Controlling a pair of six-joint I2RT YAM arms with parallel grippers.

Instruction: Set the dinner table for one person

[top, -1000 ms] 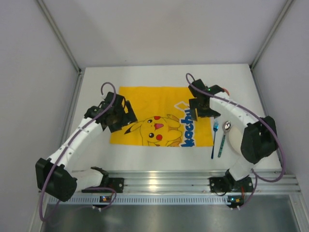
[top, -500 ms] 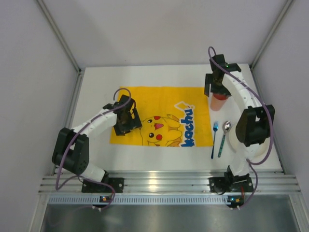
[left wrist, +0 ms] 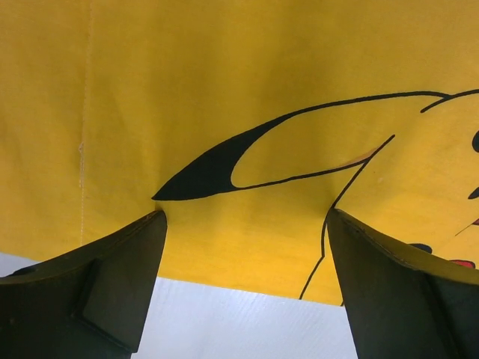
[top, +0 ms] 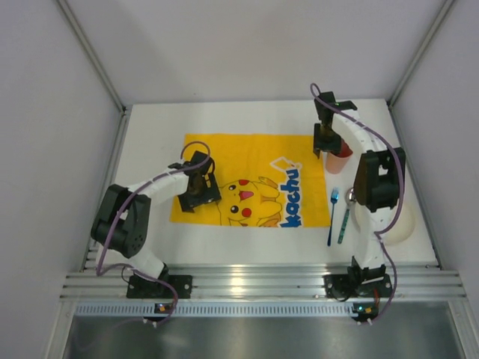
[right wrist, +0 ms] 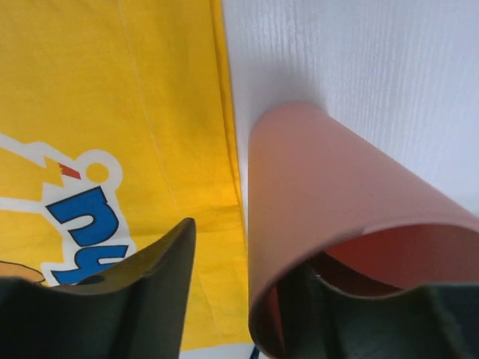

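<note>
A salmon-pink cup (top: 338, 160) stands on the white dinner table (top: 150, 134), just off the far right corner of the yellow Pikachu mat (top: 247, 161). My right gripper (top: 327, 142) is open and straddles the cup's rim. In the right wrist view, one finger is inside the cup (right wrist: 329, 179) and the other is outside it, apart from the wall, so the gripper (right wrist: 243, 250) holds nothing. My left gripper (top: 196, 187) is open and empty. It hangs low over the mat's near left edge (left wrist: 224, 75), with the gripper (left wrist: 245, 217) above the Pikachu's ear.
A blue fork (top: 331, 221) and a spoon (top: 346, 213) lie side by side on the table right of the mat. A white plate (top: 402, 224) shows partly behind the right arm. A ribbed aluminium rail (top: 254, 280) runs along the near edge. Grey walls stand on three sides.
My right gripper moved from over the mat's right part to the back right, where the cup now stands. My left gripper shifted slightly right as its arm folded in.
</note>
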